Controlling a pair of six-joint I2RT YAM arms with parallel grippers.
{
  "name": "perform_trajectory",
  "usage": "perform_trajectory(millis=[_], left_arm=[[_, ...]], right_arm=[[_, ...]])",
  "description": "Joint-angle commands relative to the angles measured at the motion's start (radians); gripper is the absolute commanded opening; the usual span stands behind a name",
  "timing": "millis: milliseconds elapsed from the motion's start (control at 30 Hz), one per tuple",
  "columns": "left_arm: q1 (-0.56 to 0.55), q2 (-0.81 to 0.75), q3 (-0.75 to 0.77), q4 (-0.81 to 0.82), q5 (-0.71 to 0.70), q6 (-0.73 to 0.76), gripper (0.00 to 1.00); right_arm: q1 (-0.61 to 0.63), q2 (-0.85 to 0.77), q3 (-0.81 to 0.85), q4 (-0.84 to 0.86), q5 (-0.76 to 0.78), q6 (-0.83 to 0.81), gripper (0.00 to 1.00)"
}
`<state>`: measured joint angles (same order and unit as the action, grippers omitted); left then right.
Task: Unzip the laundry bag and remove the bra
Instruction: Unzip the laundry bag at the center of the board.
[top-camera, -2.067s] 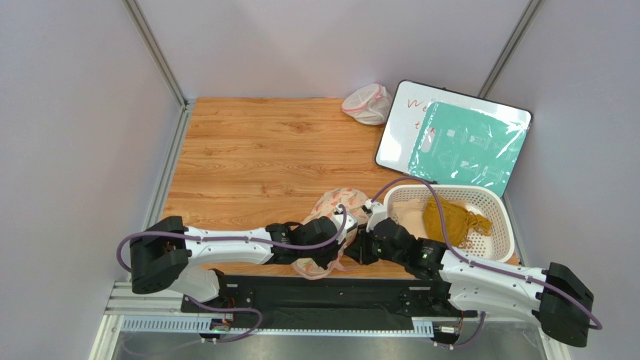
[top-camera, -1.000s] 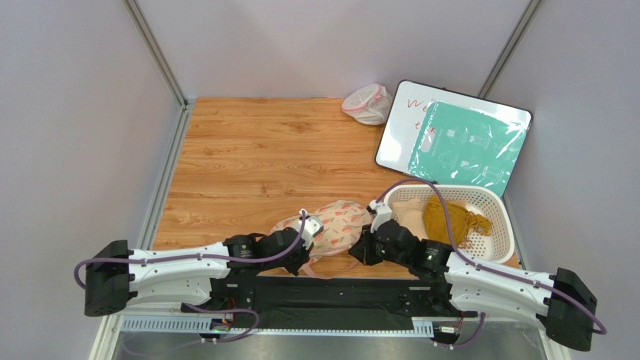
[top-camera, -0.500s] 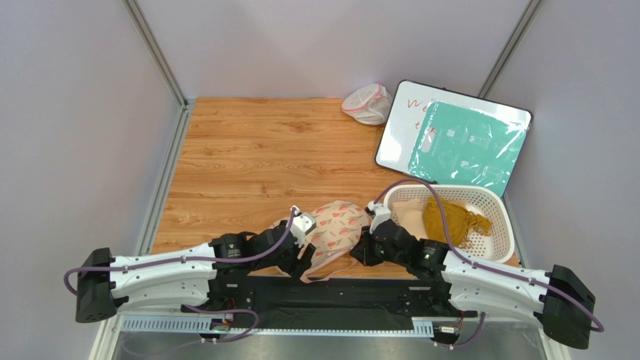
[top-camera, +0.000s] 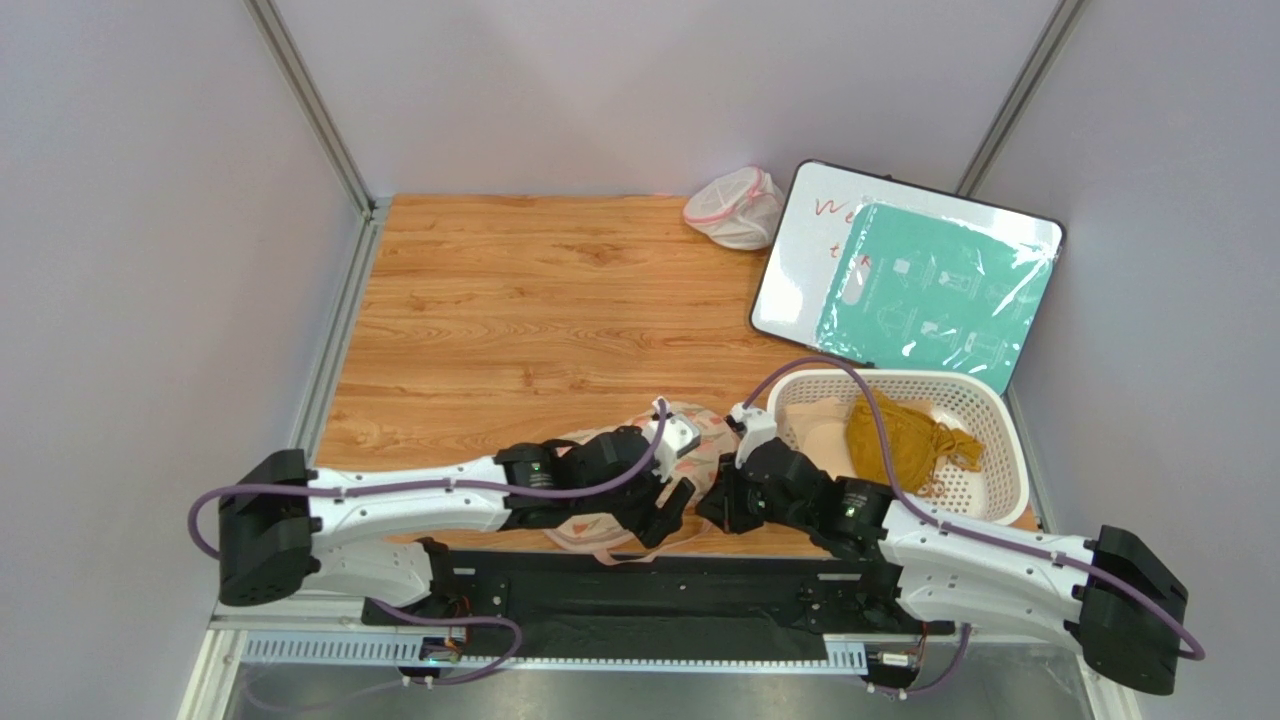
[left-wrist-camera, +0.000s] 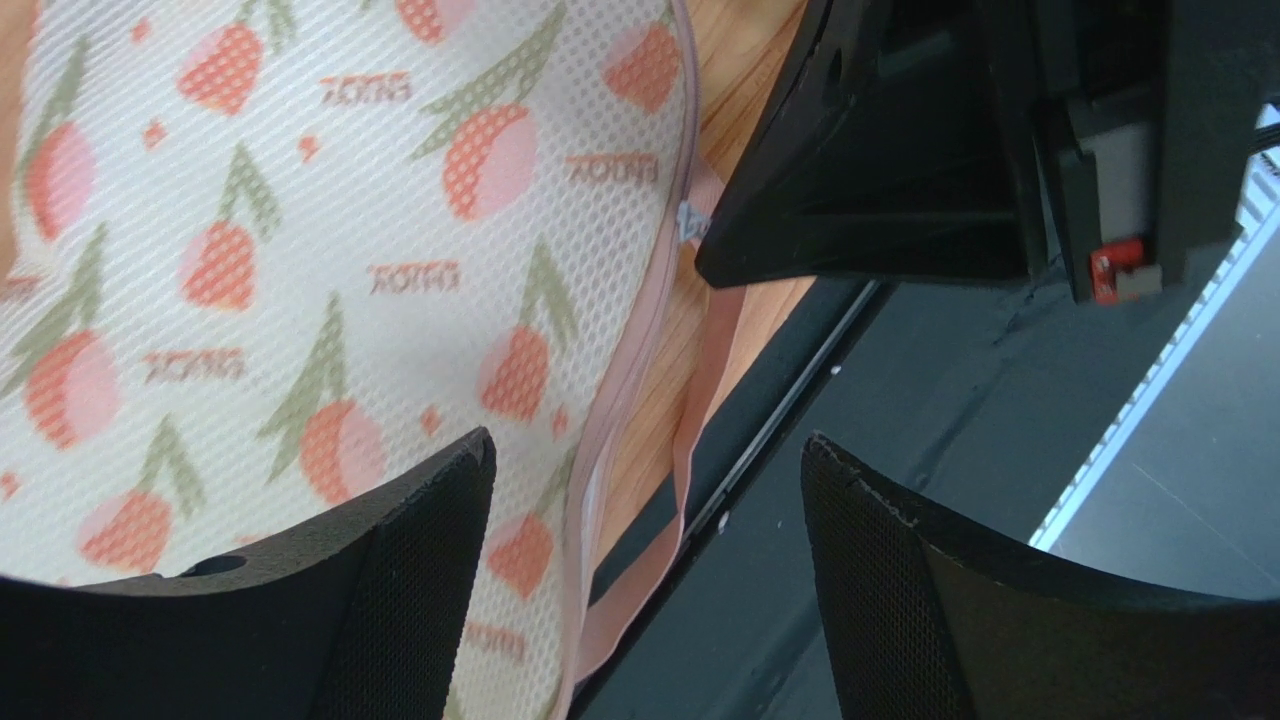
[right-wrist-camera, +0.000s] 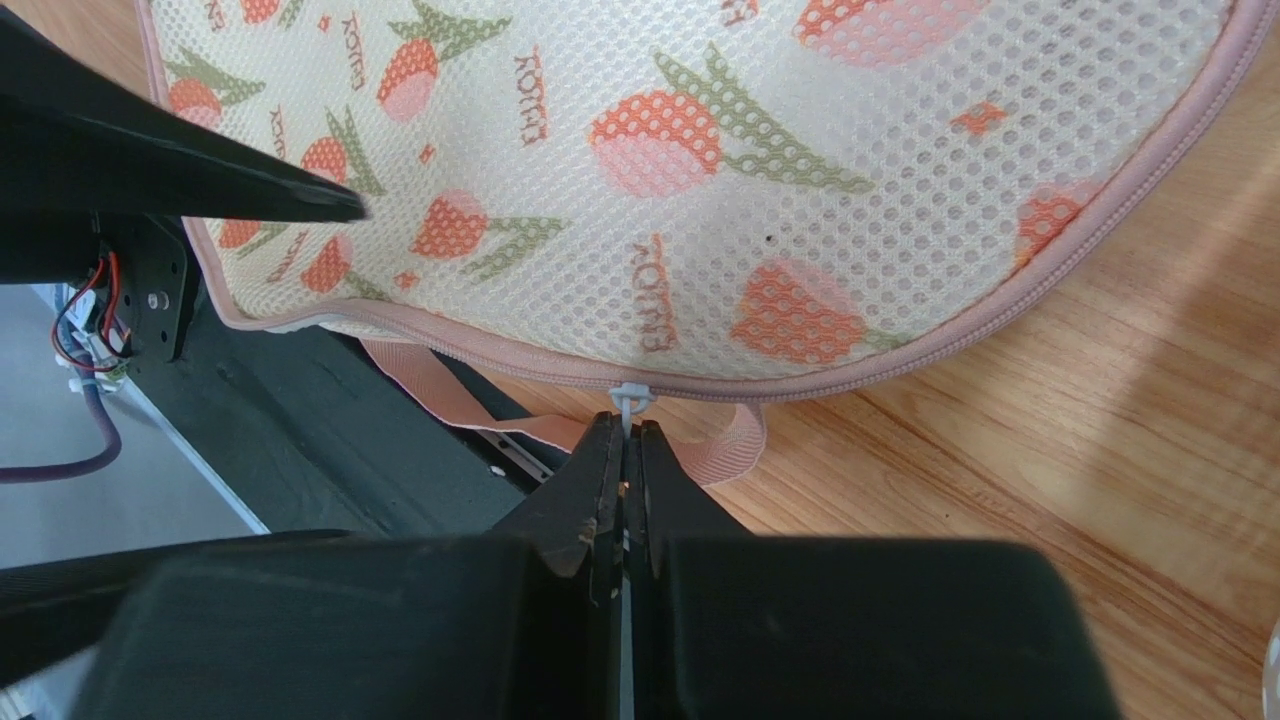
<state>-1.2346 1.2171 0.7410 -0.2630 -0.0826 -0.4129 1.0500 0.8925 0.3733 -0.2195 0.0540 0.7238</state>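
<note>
Near table edge: the left gripper (top-camera: 666, 513) and the right gripper (top-camera: 720, 503) are seen close together there, tips almost meeting. The black rail (left-wrist-camera: 842, 495) is found just on the near side of both. Bare wood of the table (top-camera: 496, 300) lies open beyond them, towards the far wall. A white basket (top-camera: 999, 405) is noted just right of the right gripper. A whiteboard (top-camera: 781, 300) and a small mesh pouch (top-camera: 733, 207) are set well beyond it.

Left gripper (left-wrist-camera: 646, 450): jaws are held wide apart, nothing between them, with the bag below and to their left.

Right gripper (right-wrist-camera: 622, 450): fingers are pressed together, with the white zip pull (right-wrist-camera: 628, 399) pinched at their tips.

The laundry bag (top-camera: 702, 458) is placed between the two grippers, partly hidden under the left arm. Its near edge is carried past the wood, over the rail.

Bag (right-wrist-camera: 721, 165): cream mesh, printed with orange-pink fruit and green leaves. Pink edging is run round it, and the zip follows that rim. No gap in the zip can be made out. A pink strap (right-wrist-camera: 736, 443) is looped below the rim beside the pull. The fabric (left-wrist-camera: 301, 270) is seen slightly domed.
</note>
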Motion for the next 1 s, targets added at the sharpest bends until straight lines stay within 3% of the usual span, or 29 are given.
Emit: perform_trajectory(millis=[0,233,333,433,567,733,867,967], left_arm=[[-0.003,0.111,0.075,0.120,0.055,0.032,0.80],[-0.002,0.229,0.090,0.150,0.040,0.042,0.80],[-0.003,0.249,0.075,0.163,0.037,0.034,0.75],[-0.003,0.251,0.054,0.179,0.037,0.022,0.63],[-0.002,0.246,0.034,0.189,0.030,0.016,0.39],[-0.003,0.252,0.029,0.180,0.023,0.019,0.22],[-0.003,0.251,0.023,0.177,0.020,0.016,0.00],[-0.003,0.240,0.011,0.177,0.009,0.008,0.00]], right_arm=[[-0.005,-0.013,0.018,0.057,-0.013,-0.006,0.00],[-0.004,-0.024,0.007,0.062,-0.022,-0.001,0.00],[-0.005,-0.030,0.004,0.062,-0.019,0.000,0.00],[-0.004,-0.033,0.003,0.062,-0.020,0.000,0.00],[-0.004,-0.033,0.003,0.062,-0.020,0.002,0.00],[-0.004,-0.035,0.006,0.060,-0.022,0.000,0.00],[-0.005,-0.036,0.006,0.057,-0.020,0.000,0.00],[-0.004,-0.037,0.006,0.051,-0.019,0.003,0.00]])
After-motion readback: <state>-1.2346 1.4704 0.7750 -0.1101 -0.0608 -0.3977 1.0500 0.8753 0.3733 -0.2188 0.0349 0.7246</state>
